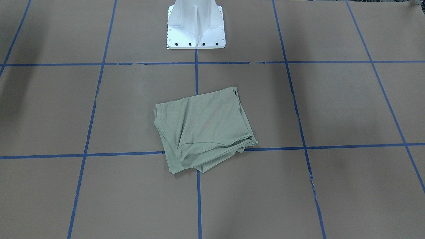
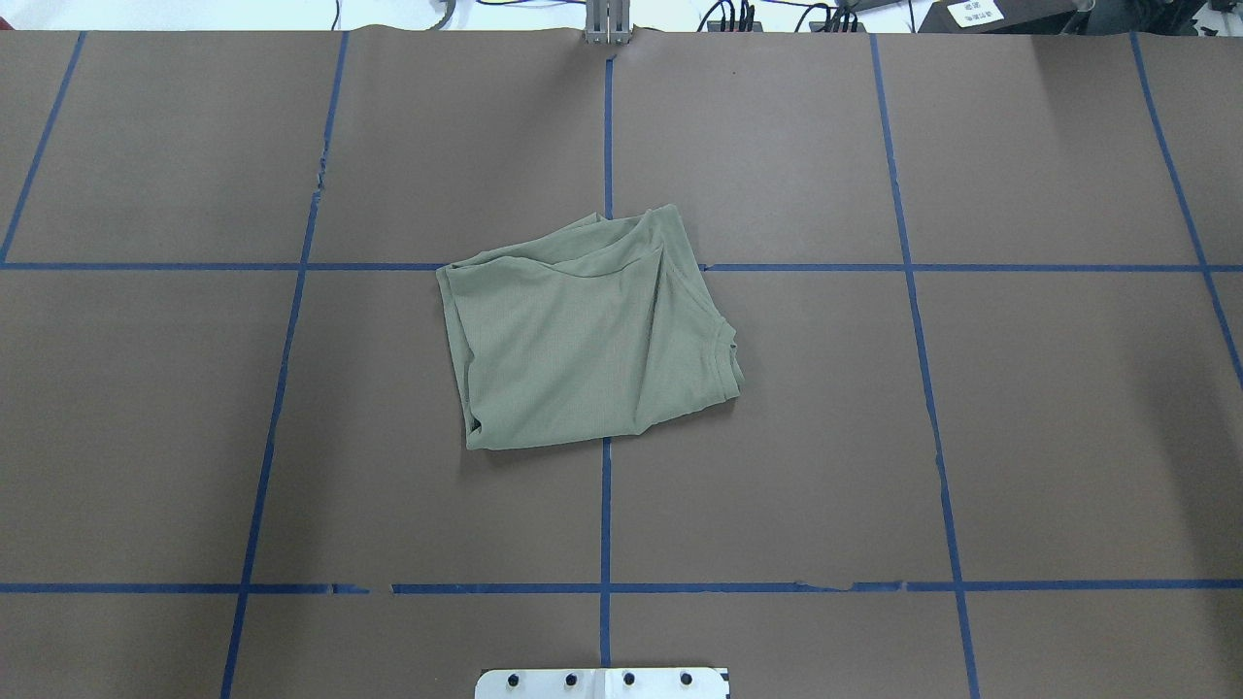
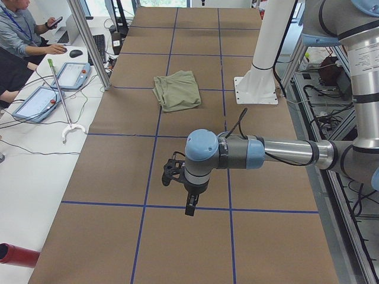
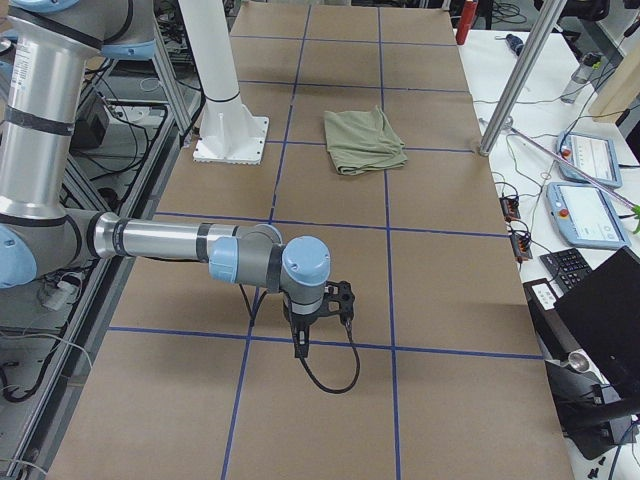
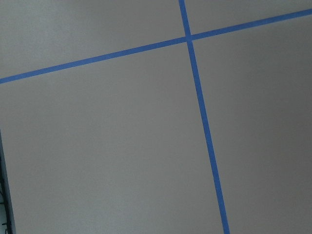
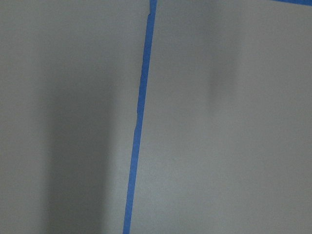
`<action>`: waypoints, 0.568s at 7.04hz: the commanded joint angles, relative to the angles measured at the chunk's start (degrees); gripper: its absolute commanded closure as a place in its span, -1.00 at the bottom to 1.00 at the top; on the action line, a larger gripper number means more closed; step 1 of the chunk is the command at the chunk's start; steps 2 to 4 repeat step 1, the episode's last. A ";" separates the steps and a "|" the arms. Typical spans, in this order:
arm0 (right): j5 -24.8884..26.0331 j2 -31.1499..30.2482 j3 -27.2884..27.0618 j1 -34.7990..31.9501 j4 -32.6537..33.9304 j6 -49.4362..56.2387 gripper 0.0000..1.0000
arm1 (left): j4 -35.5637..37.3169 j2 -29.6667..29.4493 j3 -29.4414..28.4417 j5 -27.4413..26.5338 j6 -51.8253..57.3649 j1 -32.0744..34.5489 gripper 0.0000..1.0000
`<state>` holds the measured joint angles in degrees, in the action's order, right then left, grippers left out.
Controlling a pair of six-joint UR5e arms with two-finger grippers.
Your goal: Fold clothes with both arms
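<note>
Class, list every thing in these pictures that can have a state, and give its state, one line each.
shirt: folded into a rough rectangle with loose edges, lying on the table, held by nothing.
left gripper: over bare table, well away from the shirt; cannot tell whether open or shut.
right gripper: over bare table, well away from the shirt; cannot tell whether open or shut.

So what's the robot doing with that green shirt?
Nothing is touching it right now. The green shirt lies folded into a rough square in the middle of the brown table, a bit lumpy along one edge. The left arm and the right arm hang low over the two ends of the table, far from the shirt. The folding looks done, or nearly done.
</note>
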<state>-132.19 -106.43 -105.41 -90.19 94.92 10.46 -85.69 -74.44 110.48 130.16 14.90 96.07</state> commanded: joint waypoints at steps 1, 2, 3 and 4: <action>0.00 0.00 0.38 0.01 0.00 0.00 -1.00 | 0.00 0.00 -0.09 0.00 0.04 -0.09 -1.00; 0.00 0.00 0.38 0.01 0.00 0.00 -1.00 | 0.00 0.00 -0.09 0.00 0.04 -0.09 -1.00; 0.00 0.00 0.38 0.01 0.00 0.00 -1.00 | 0.00 0.00 -0.09 0.00 0.04 -0.09 -1.00; 0.00 0.00 0.38 0.01 0.00 0.00 -1.00 | 0.00 0.00 -0.09 0.00 0.04 -0.09 -1.00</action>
